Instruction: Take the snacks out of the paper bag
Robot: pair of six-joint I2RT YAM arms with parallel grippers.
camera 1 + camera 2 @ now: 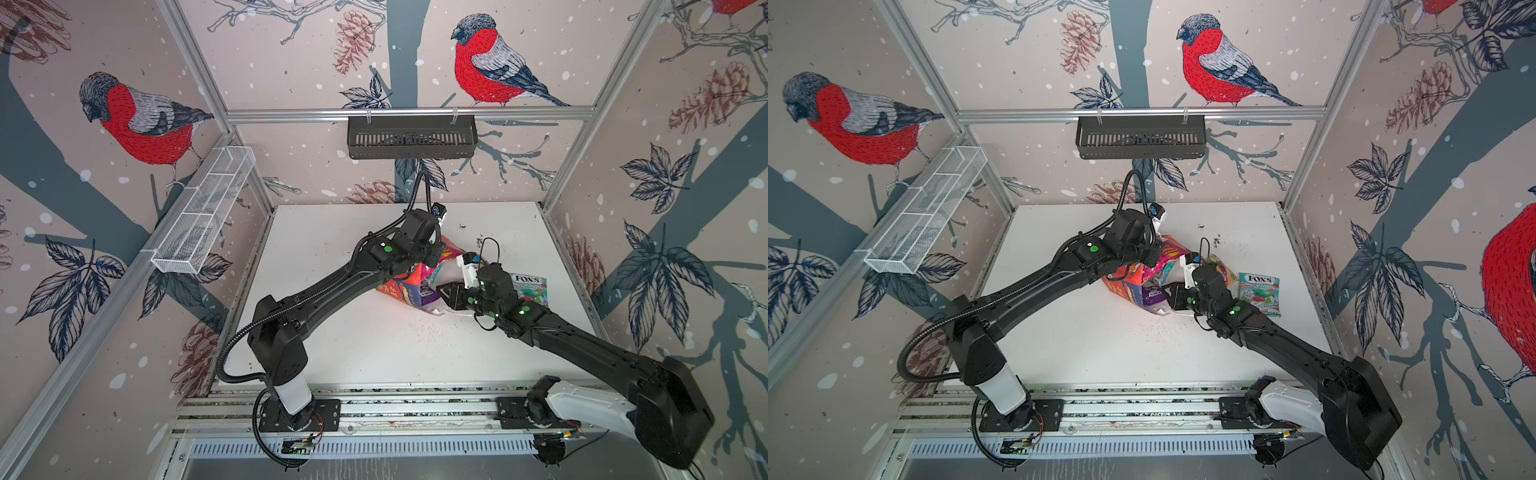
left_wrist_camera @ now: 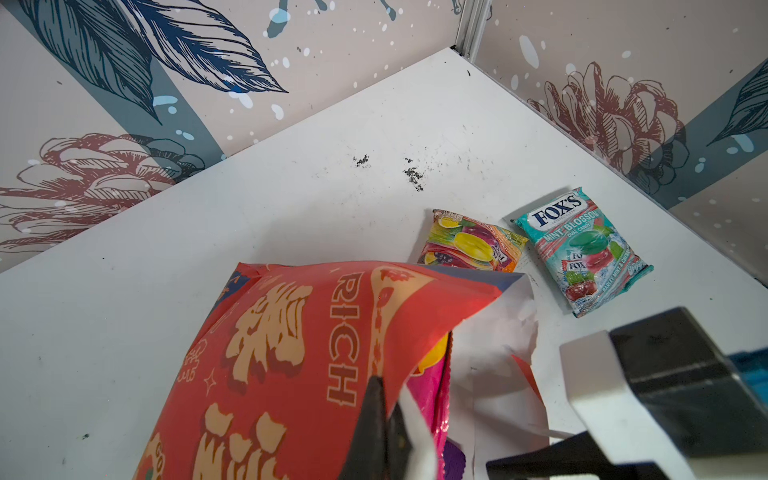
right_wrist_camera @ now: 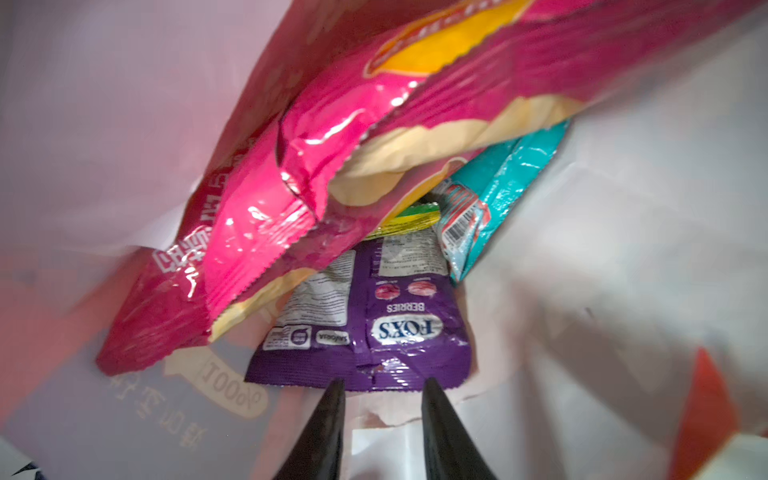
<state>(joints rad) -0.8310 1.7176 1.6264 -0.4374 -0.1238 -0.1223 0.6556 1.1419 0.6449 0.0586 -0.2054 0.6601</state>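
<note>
The left pincer (image 2: pixel 386 403) clamps the rim of the red paper bag (image 2: pixel 291 353), tipped over on the white tabletop (image 1: pixel 374 345). The right pincer (image 3: pixel 382 415) stands open inside its mouth, near the flat purple foil pack (image 3: pixel 374 332).

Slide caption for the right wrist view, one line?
Open right gripper inside the red paper bag, tips at a purple FOX'S pouch beneath a pink chip bag.

Bag: red paper gift bag (image 2: pixel 270 374), tipped over, mouth open.
Inside: pink chip bag (image 3: pixel 270 199), purple pack (image 3: pixel 374 340), teal pack (image 3: pixel 498 178).
Outside: mint FOX'S pack (image 2: pixel 582 253), orange pack (image 2: pixel 469 245).
</note>
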